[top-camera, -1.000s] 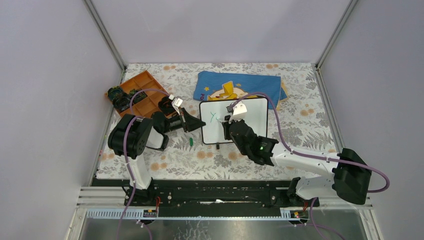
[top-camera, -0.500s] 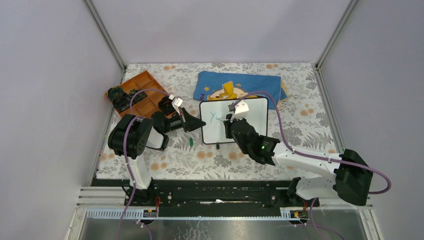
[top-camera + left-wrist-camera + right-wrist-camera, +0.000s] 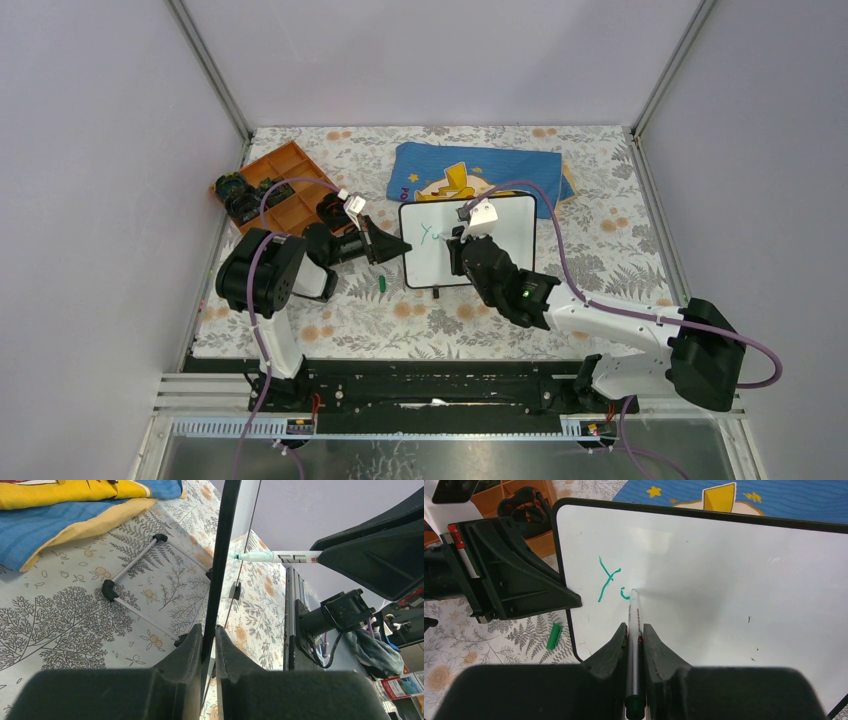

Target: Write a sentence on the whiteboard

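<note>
Since a second ago: the right arm has edged slightly toward the right of the overhead frame. A second green mark now sits beside the Y, where only the Y stood before. The left arm is unchanged.

Whiteboard [image 3: 515, 245]: centre of the overhead frame, on the flower-print bench [image 3: 610, 210], just below the blue cloth [image 3: 500, 165]. Left wrist view shows it edge-on and propped up. Thin legs [image 3: 135, 565] with black feet rest on the bench behind it.

Left end effector [image 3: 400, 248]: clamped on the board's left edge. Both fingers [image 3: 185, 645] press the thin black frame between them.

Right end effector [image 3: 634, 630]: closed tight on a marker [image 3: 633, 625], barrel running up between the fingers. The tip touches the board face in both wrist views.

Sentence [image 3: 606, 580]: so far a green Y in the upper left part of the board, plus a short hooked stroke [image 3: 625, 594] just right of it, ending at the marker tip. The rest of the board is white, apart from a few small dark specks at lower right.

Other items:
- Green cap [image 3: 383, 284] lies on the bench just below the left end effector, off the board's lower left corner.
- Orange tray [image 3: 285, 175] with dark objects sits at upper left of the bench.
</note>
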Available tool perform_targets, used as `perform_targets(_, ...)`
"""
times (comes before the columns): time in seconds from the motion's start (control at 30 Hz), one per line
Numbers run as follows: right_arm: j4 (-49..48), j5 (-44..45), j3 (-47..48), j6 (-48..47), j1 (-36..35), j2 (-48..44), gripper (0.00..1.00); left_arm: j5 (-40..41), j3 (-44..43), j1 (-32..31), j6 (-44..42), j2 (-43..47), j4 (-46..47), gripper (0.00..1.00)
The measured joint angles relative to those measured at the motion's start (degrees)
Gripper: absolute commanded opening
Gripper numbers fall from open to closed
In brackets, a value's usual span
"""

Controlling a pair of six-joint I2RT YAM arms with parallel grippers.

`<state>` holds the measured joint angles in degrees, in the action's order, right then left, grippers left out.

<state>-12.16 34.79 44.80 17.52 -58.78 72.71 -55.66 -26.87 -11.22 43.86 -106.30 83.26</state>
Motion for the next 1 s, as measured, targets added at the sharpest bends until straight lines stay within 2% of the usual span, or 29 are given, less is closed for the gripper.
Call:
perform_targets(0.77, -0.9, -3.0, 0.4, -0.2, 0.2, 1.2, 0.0, 0.0, 0.0, 0.0, -0.3, 0.0, -0.2, 0.0)
perform_targets(1.0, 0.4, -2.1, 0.3, -0.4, 0.4, -3.5, 0.0, 0.0, 0.0, 0.0, -0.4, 0.2, -0.3, 0.0)
